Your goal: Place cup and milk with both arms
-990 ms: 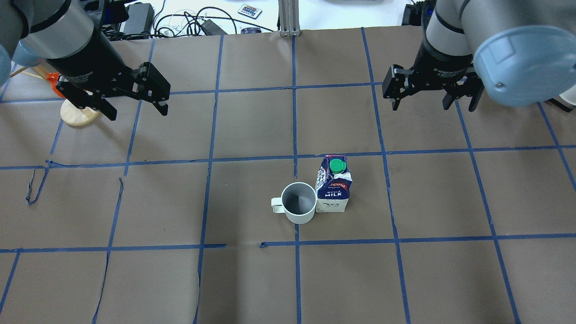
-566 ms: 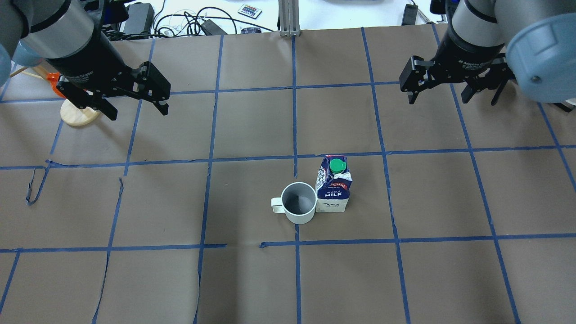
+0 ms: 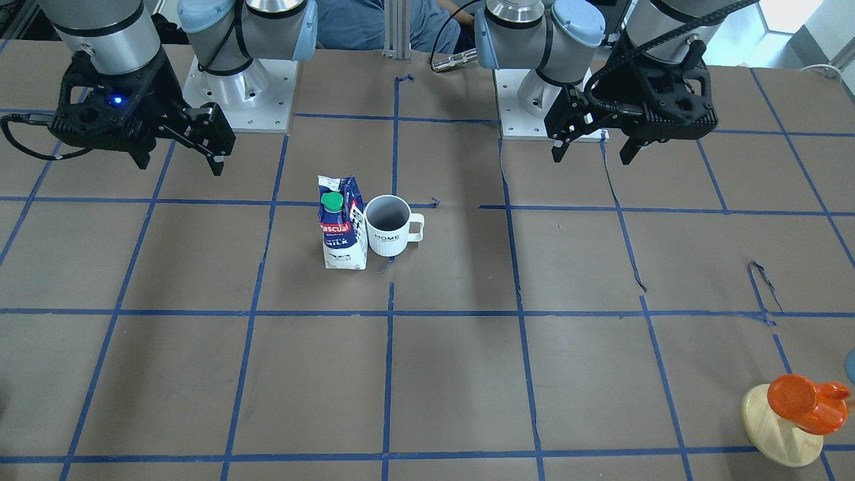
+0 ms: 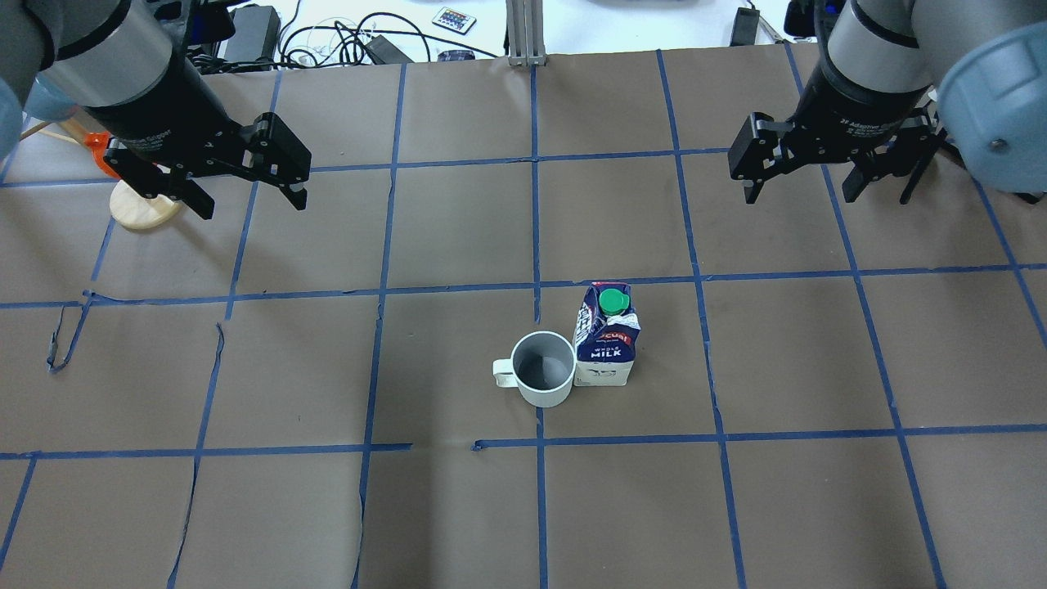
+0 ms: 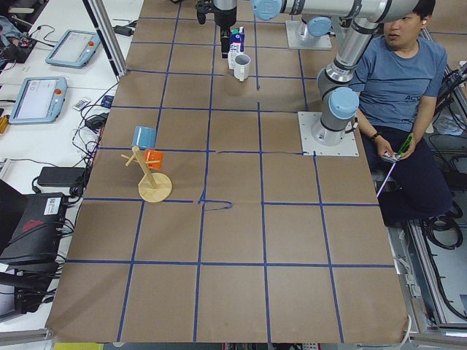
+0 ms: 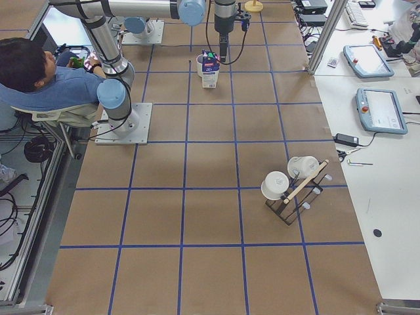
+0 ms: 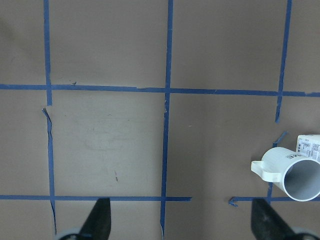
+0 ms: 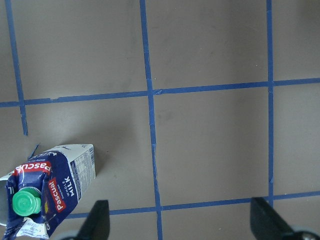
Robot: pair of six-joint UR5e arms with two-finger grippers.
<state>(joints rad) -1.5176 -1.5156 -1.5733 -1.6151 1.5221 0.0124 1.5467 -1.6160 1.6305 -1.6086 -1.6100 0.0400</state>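
R gripper (image 4: 814, 190) has shifted outward, toward robot's R, vs 1 s ago; L gripper (image 4: 249, 204) hasn't moved. Both spread wide, empty, above the table (image 4: 458, 237). Well apart from both, near centre: cup (image 4: 541, 372) & milk (image 4: 607, 343), upright, touching, cup on robot's L, handle pointing L.

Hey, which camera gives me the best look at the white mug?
The front-facing view: the cup stands whole there, with handle, grey inside and HOME lettering showing. Overhead shows rim, inside and handle, no lettering. The left wrist view catches it at the frame's edge; the side views show it tiny.
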